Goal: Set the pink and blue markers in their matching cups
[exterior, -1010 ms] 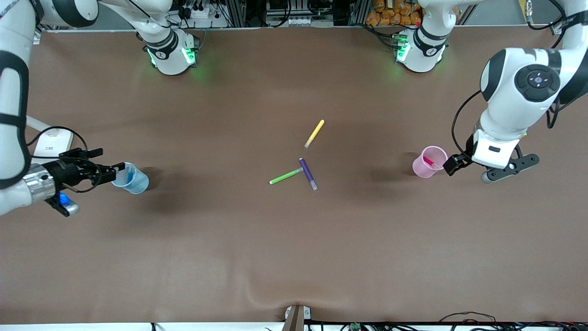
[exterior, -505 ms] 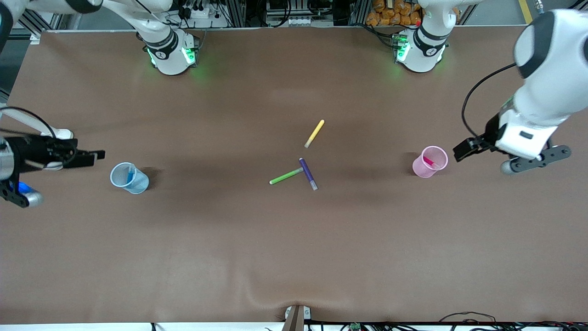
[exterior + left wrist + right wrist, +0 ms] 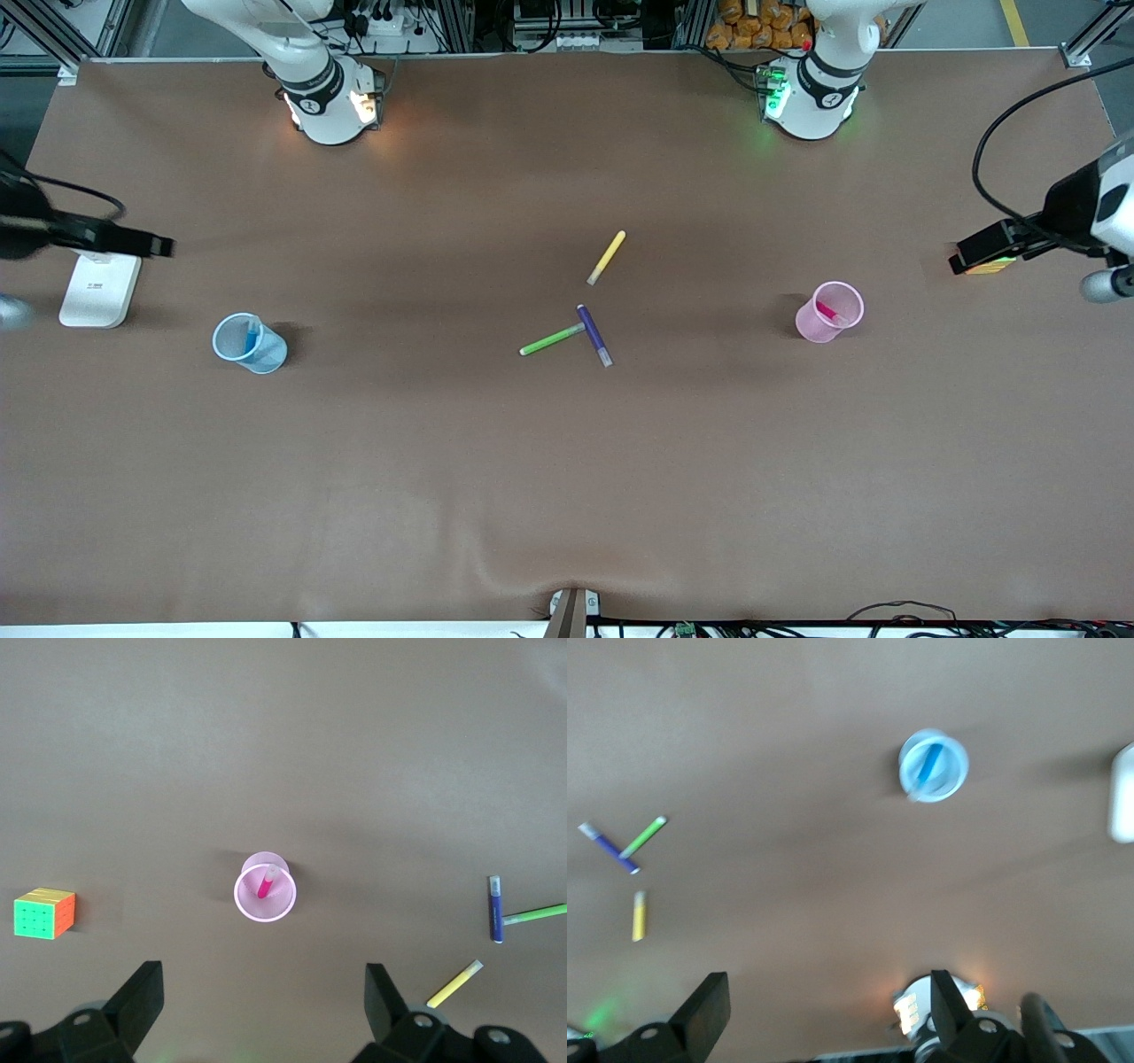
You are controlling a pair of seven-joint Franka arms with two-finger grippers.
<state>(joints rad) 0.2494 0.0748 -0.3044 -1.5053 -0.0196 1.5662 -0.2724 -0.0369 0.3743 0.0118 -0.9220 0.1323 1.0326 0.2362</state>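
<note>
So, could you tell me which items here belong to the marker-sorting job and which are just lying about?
Job:
pink marker in pink cup
blue marker in blue cup

Lying about:
yellow pen
green pen
purple pen
colour cube
white block

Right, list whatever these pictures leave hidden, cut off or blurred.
- Front view: the right claw is a motion-blurred streak above the white block, its arm cut by the edge.
- Front view: the left claw hides most of the colour cube.
- Front view: the cup walls hide the lower parts of the blue marker in the blue cup and the pink marker in the pink cup.
</note>
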